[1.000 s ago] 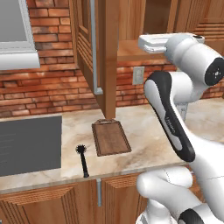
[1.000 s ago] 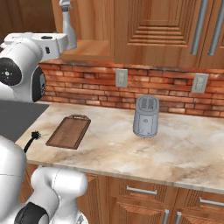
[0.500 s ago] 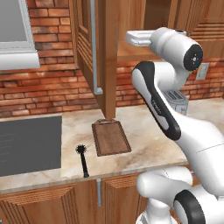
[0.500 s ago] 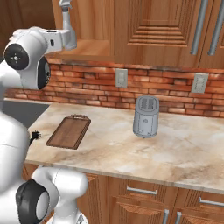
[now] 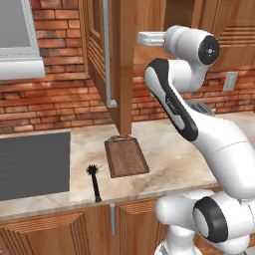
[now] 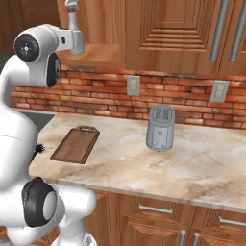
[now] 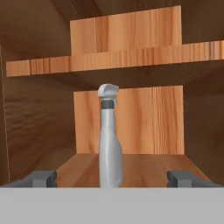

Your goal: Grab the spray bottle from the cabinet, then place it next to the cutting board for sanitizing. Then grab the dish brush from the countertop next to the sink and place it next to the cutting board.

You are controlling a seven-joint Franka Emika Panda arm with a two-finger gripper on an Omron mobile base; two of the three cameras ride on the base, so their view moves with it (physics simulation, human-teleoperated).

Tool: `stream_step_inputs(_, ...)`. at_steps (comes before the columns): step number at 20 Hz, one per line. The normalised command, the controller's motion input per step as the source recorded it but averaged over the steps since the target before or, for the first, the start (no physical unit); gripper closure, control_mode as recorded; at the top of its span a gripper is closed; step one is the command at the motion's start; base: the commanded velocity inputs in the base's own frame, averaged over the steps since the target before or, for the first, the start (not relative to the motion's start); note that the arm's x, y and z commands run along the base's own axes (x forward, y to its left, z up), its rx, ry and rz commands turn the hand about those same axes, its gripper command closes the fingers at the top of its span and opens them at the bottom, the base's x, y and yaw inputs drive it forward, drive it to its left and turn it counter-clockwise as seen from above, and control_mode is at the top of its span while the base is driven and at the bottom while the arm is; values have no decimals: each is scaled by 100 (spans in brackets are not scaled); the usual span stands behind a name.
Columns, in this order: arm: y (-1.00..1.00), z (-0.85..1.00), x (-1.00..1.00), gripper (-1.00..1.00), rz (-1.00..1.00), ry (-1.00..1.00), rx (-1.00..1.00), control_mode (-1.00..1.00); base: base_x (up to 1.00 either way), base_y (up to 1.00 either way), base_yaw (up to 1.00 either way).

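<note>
The spray bottle (image 7: 109, 140), pale grey with a trigger head, stands upright on the lower shelf (image 7: 140, 168) of the open wooden cabinet (image 5: 124, 74). My gripper (image 7: 112, 178) is open, level with the bottle's base. The bottle is centred just ahead of its two dark fingertips (image 7: 41, 178). In the left base view my hand (image 5: 147, 37) reaches into the cabinet behind the open door. The dark cutting board (image 5: 126, 157) lies on the beige countertop (image 5: 169, 154) below. The black dish brush (image 5: 93, 182) lies between it and the dark sink (image 5: 32, 164).
A grey toaster (image 6: 160, 127) stands on the countertop (image 6: 192, 163) to the right of the cutting board (image 6: 76, 144), against the brick wall. The open cabinet door hangs above the board's far end. An upper shelf (image 7: 113, 59) spans the cabinet above the bottle.
My arm has swung left and brought the hand up to the cabinet opening. The jaws have stayed open. The board, brush and toaster have not moved.
</note>
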Motion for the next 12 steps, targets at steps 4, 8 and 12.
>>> stream_step_inputs(4, 3, 1, 34, -100, 0, 4, 0, -100, 0, 0, 0)
stream_step_inputs(8, 1, 8, 9, -100, 0, 0, 0, -100, 0, 0, 0)
stream_step_inputs(12, 2, 2, 9, -100, 0, 0, 0, -100, 0, 0, 0)
